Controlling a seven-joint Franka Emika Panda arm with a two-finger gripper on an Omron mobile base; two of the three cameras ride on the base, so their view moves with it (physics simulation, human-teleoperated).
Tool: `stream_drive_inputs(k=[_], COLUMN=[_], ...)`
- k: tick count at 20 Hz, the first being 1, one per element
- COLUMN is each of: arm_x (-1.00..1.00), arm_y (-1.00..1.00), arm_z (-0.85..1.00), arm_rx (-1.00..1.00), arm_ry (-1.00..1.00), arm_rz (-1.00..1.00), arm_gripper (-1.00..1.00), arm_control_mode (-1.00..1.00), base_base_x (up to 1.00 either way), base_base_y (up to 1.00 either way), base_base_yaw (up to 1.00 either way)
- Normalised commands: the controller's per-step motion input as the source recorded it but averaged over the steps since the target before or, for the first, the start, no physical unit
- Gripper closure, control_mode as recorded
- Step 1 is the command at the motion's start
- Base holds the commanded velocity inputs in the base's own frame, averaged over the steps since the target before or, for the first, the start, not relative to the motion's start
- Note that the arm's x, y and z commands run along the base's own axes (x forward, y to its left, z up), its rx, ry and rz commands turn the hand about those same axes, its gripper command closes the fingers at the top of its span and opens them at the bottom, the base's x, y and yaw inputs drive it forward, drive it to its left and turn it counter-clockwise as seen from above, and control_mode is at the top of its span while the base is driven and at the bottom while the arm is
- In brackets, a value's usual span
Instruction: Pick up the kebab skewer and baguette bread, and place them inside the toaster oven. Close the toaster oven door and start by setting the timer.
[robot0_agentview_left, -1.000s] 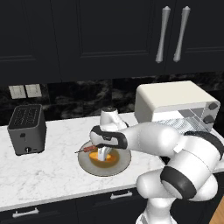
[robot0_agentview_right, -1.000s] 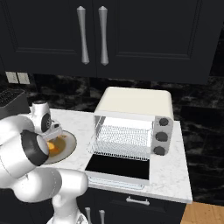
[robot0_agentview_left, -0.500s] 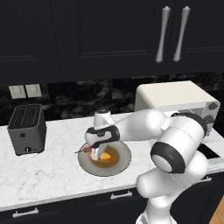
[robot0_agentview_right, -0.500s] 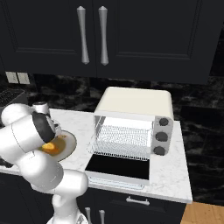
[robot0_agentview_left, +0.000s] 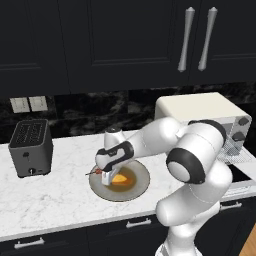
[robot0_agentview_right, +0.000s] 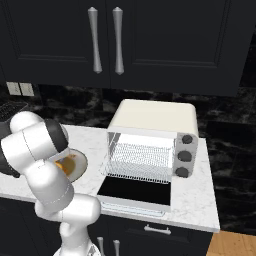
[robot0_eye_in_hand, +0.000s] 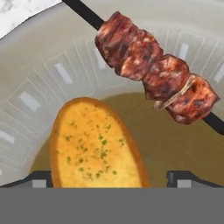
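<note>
Your gripper (robot0_eye_in_hand: 111, 178) is wide open right over the baguette bread (robot0_eye_in_hand: 95, 144) on the plate (robot0_eye_in_hand: 39, 83). The kebab skewer (robot0_eye_in_hand: 153, 68) lies just beside it.

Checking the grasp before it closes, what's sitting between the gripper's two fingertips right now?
In the hand view the baguette bread lies between the open gripper's tips, on the plate. The kebab skewer lies farther ahead, apart from the bread.

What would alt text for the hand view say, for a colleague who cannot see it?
Close-up from above a grey plate: the golden baguette bread lies between the open end effector's dark tips, and the kebab skewer with reddish-brown meat chunks lies just beyond it. A corner of white marble counter shows at the top left.
</note>
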Motion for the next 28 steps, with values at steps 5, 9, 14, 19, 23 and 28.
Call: stream_drive_inputs(k=[5,9,14,19,23,28], arm_x=[0.0,0.0,0.0,0.0,0.0,-0.12], arm_y=[0.0,-0.06,-0.06,-0.12,0.0,-0.07], arm_z=[-0.15,-0.33,-0.51,-0.22,-0.01,0.41], arm_rx=[0.0,0.0,0.0,0.0,0.0,-0.01], arm_ry=[0.0,-0.08,-0.14,-0.03,0.01,0.0], arm_rz=[0.0,0.01,0.0,0.0,0.0,0.0], arm_gripper=[-1.0,-1.0,1.0,1.0,1.0,1.0], arm_control_mode=[-1.0,-1.0,-1.0,-1.0,-1.0,-1.0], base_base_x=[0.0,0.0,0.0,0.0,0.0,0.0], base_base_y=[0.0,0.0,0.0,0.0,0.0,0.0], base_base_yaw=[0.0,0.0,0.0,0.0,0.0,0.0])
